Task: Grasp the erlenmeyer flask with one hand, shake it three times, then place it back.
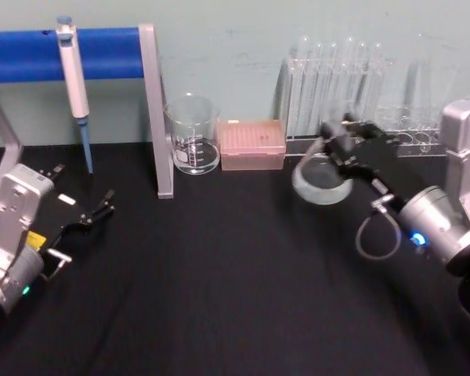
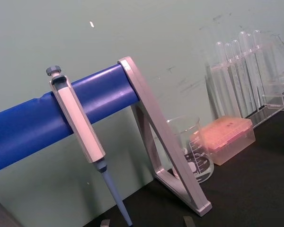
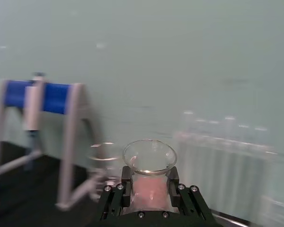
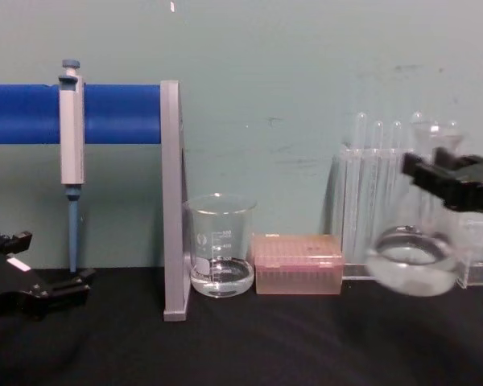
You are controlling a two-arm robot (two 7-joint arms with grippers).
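Right gripper (image 1: pixel 348 135) has its jaws pinched tight on the neck of the erlenmeyer flask (image 1: pixel 321 180). The flask hangs tipped just under them, looks to be off the counter (image 1: pixel 219 274), and is pretty smeared. Right behind the jaws is a rack of test tubes (image 1: pixel 337 86), too hazy to count. Further out: one beaker (image 1: pixel 193 137), one pink box (image 1: pixel 252 145), one pipette (image 1: pixel 73 78). Left gripper (image 1: pixel 90 213) sits way across, jaws spread, empty.

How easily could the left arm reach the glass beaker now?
Probably not directly. The left gripper rests open left of the stand's grey upright, and the beaker stands just beyond it; it would likely have to swing around in front. The right gripper holds the flask.
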